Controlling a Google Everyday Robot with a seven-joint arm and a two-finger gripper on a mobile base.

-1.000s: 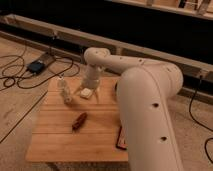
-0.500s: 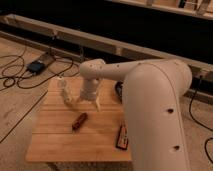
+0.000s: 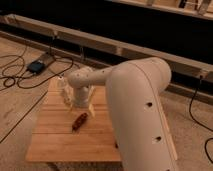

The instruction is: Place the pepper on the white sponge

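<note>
Hand [image 3: 81,107] low over table [image 3: 55,145], seemingly just beside pepper [image 3: 80,121]

Gripper [image 3: 83,106] lower, now just above pepper [image 3: 79,121].

The dark red-brown pepper [image 3: 80,121] lies flat and slantwise near the middle of the desk [image 3: 55,145]. Just behind it, toward the far edge, the cream sponge [image 3: 93,110] shows only partly, beneath the gripper [image 3: 83,106] that hangs low over it.
</note>
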